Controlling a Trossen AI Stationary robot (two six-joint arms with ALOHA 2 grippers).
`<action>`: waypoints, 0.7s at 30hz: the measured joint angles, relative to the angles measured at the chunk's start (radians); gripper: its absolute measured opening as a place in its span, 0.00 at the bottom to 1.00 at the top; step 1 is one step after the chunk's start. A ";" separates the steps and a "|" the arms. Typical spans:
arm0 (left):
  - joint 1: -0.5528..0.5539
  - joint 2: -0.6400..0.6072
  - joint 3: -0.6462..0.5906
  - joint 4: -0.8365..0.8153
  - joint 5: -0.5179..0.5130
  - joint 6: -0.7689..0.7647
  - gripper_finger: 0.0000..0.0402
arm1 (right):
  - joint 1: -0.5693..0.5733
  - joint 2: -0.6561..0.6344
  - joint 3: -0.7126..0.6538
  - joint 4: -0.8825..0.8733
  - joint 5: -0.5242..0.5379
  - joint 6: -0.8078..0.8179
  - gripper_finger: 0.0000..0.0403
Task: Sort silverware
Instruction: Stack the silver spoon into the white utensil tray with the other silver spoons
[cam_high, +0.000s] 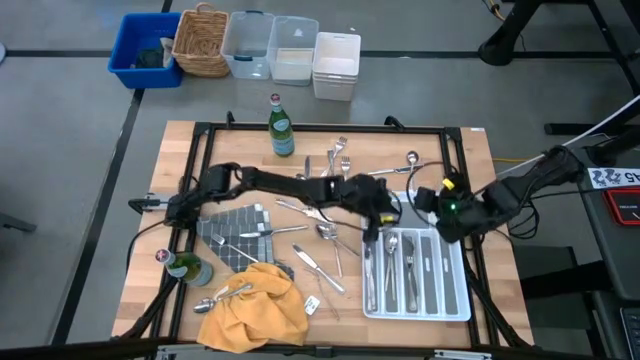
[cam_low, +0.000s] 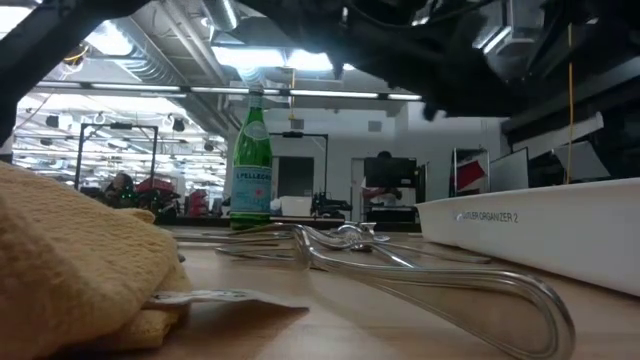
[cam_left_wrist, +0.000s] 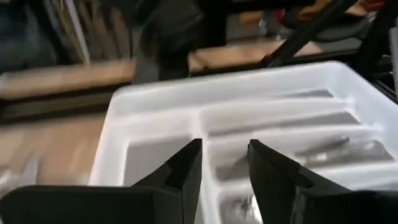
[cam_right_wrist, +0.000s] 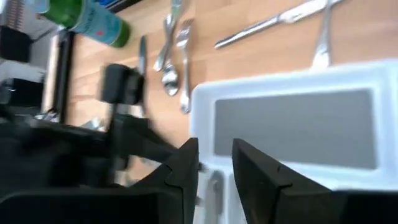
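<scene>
Wooden table (cam_high: 470, 170) holds scattered silverware (cam_high: 325, 232), white tray (cam_high: 417, 313), yellow cloth (cam_high: 255, 305).

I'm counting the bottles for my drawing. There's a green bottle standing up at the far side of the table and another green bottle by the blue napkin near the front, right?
Almost. The high view shows the napkin near the front is yellow, not blue. The rest is right: one green bottle stands at the far side of the table, and another green bottle sits close by that napkin.

tray (cam_low: 560, 235): "organizer 2" | bottle (cam_low: 251, 160): "s.pellegrino"
</scene>
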 joint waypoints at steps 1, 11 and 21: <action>0.012 -0.016 0.000 -0.043 0.000 -0.013 0.29 | -0.029 -0.009 0.000 -0.004 -0.014 -0.039 0.25; 0.166 -0.115 -0.002 -0.436 0.105 -0.148 0.29 | -0.366 -0.019 0.000 -0.003 -0.194 -0.419 0.25; 0.231 -0.151 -0.004 -0.631 0.195 -0.087 0.29 | -0.720 -0.003 0.000 0.019 -0.304 -0.732 0.25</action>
